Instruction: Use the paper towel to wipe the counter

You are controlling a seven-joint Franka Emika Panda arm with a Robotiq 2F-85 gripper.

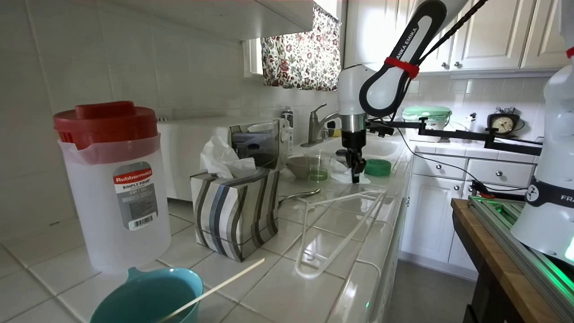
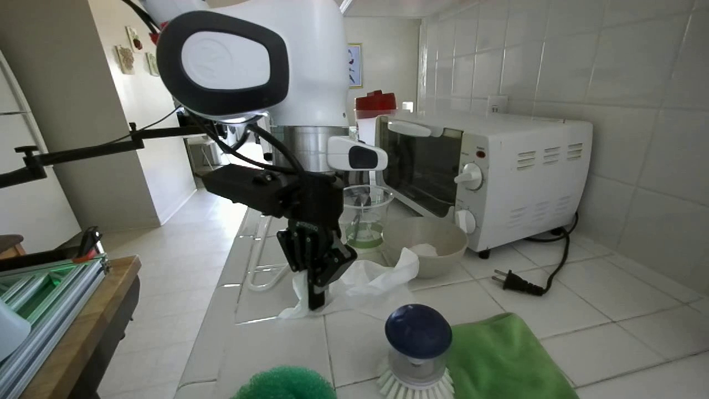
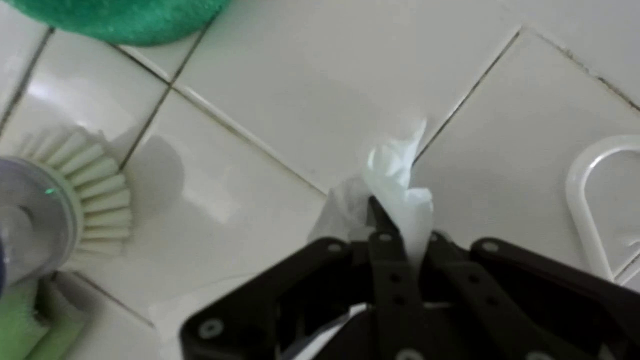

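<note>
The paper towel (image 2: 382, 280) is a thin white crumpled sheet, spread partly on the white tiled counter (image 2: 277, 349). My gripper (image 2: 317, 302) points down with its fingertips low at the counter, shut on part of the towel. In the wrist view, a bunched white end of the paper towel (image 3: 402, 185) rises between the fingers of my gripper (image 3: 382, 215), over the counter (image 3: 300, 100). An exterior view shows the towel (image 1: 345, 177) around and behind my gripper (image 1: 355, 178). Whether the fingertips touch the tiles I cannot tell.
A beige bowl (image 2: 437, 244) and clear cup (image 2: 363, 221) stand beside the towel, by the toaster oven (image 2: 520, 183). Near the gripper are a brush (image 2: 418, 343), green cloth (image 2: 504, 360) and green scrubber (image 2: 285, 385). A white hanger (image 1: 309, 237) lies before the tissue box (image 1: 235, 211).
</note>
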